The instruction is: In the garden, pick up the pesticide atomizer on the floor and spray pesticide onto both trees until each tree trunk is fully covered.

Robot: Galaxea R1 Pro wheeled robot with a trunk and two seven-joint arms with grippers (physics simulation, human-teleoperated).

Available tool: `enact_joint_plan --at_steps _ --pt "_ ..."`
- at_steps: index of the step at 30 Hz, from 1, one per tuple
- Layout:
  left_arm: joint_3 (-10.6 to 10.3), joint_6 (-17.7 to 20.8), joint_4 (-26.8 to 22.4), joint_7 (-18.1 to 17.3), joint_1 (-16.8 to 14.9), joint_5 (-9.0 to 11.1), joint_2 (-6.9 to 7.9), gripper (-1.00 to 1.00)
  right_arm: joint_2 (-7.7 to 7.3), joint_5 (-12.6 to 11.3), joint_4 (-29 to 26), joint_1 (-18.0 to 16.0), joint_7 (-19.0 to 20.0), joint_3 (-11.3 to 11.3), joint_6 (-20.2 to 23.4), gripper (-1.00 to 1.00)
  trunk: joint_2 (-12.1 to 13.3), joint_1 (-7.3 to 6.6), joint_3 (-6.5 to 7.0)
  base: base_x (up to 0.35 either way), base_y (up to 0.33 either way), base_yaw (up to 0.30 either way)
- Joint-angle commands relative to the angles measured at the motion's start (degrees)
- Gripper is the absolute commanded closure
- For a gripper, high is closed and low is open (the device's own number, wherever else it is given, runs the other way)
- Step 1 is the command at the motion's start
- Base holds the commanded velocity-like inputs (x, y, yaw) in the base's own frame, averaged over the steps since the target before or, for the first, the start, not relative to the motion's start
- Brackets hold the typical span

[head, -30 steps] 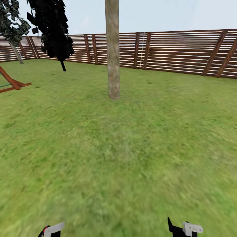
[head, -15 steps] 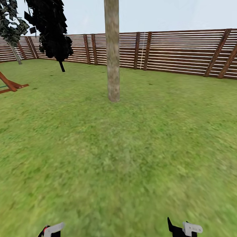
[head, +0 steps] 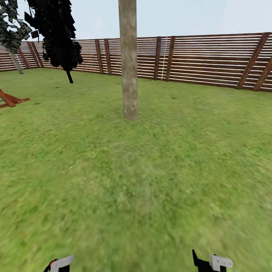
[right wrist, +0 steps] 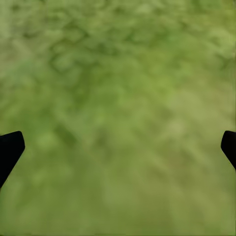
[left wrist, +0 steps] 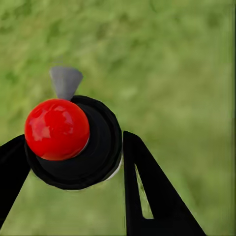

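In the garden, a thick pale grey-brown tree trunk (head: pixel 129 68) rises from the lawn (head: pixel 158 173) straight ahead, a few metres off, with its crown out of frame. The pesticide atomizer (left wrist: pixel 64 130) has a glossy red ball top, a black round cap and a grey nozzle. My left gripper (left wrist: pixel 73 150) is shut on it, a black finger (left wrist: pixel 142 187) on each side, grass below. My right gripper (right wrist: pixel 120 142) hangs open over grass with nothing between its fingertips. Both arm ends show at the head view's lower edge, left (head: pixel 60 263) and right (head: pixel 211 261).
A brown slatted fence (head: pixel 211 60) closes the lawn behind the trunk. A near-black tree (head: pixel 58 34) and a slim leaning trunk (head: pixel 15 62) stand at the back left. A red-brown wooden frame (head: pixel 11 100) lies at the left edge. Open grass lies between me and the trunk.
The whole head view has crept forward, so the trunk's base sits slightly lower and nearer. Both arms keep the same pose.
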Motion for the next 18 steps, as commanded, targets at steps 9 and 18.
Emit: enact_joint_plan --at_steps 9,18 --pt "0.0 0.0 0.0 0.0 0.0 0.0 -0.05 1.00 0.04 -0.1 0.0 0.0 0.0 0.0 0.0 -1.00 0.0 0.00 0.00 0.339 0.000 0.000" --pt "0.0 0.0 0.0 0.0 0.0 0.0 -0.05 1.00 0.06 0.0 0.1 0.0 0.0 0.0 0.0 -1.00 0.0 0.00 0.00 0.339 0.000 0.115"
